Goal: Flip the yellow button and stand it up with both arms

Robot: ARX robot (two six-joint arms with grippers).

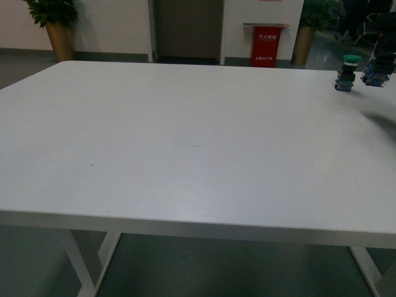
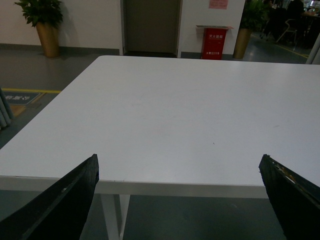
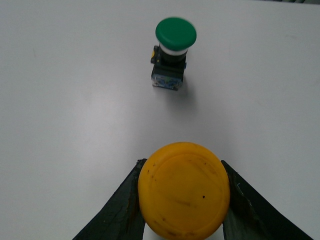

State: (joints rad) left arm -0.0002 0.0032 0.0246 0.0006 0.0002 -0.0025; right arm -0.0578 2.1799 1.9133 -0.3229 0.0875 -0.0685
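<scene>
Gripping the yellow button [image 3: 184, 189] by its cap, our right gripper [image 3: 182, 167] holds it at the table's [image 1: 185, 154] far right, near the green button [image 3: 172, 57]. Our left gripper [image 2: 179, 160] hangs wide open and empty. We judge the flip and the stand not yet done.

The front view looks from above the near edge across the whole worktop [image 1: 185, 136] toward the far door [image 1: 189, 28] and red cabinet [image 1: 266, 46]. The left wrist view sits lower, behind that edge, facing the same wall past its fingers [image 2: 60, 210]. The right wrist view looks steeply down, close over the yellow button [image 3: 184, 189], sharing the green button [image 3: 172, 50] with the front view.
</scene>
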